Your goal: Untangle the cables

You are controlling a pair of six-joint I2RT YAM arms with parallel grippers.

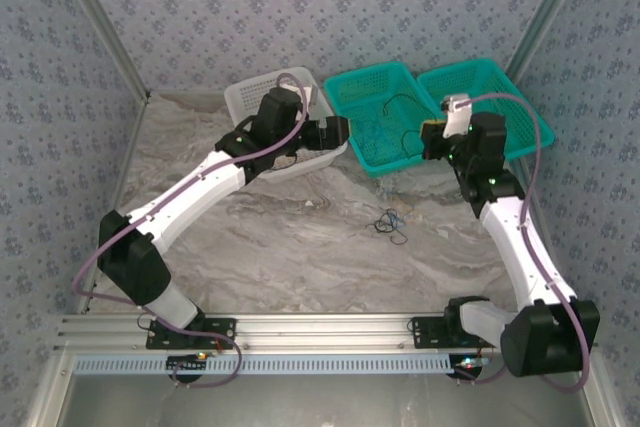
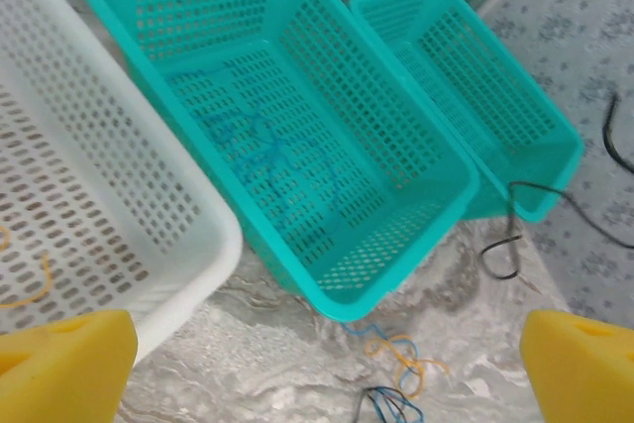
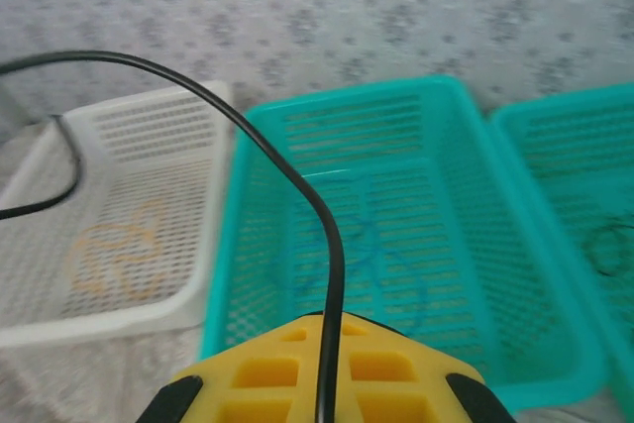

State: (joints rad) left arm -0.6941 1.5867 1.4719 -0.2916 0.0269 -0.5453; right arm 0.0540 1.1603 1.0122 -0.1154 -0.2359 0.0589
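Left gripper (image 1: 338, 134): yellow fingers (image 2: 59, 369) are sitting wide apart, nothing between them. It is hovering over the 3 o'clock rim of the white basket (image 2: 119, 146), facing the middle teal basket (image 2: 396, 136).

Right gripper (image 3: 327, 371): fingers pressed together, pinching a black cable (image 3: 335, 294). It is running up out of the seam between the pads, then arcing off toward 10 o'clock in my right wrist view. From the top camera this gripper is hanging at about 3 o'clock of the middle teal basket, near where that basket meets the right teal basket (image 2: 466, 76). The cable's free end is dangling past the basket's near corner.

The clump of cables (image 1: 390, 222) is lying on the table (image 1: 250, 237) at 6 o'clock of the middle teal basket, well apart from both grippers. Orange, blue and black strands, looping over each other.

Blue cable (image 2: 263, 151) is lying on the middle teal basket's floor. Orange cable (image 3: 114, 250) is coiling in the white basket. Thin dark loop (image 3: 604, 245) is in the right teal basket; can't tell more.
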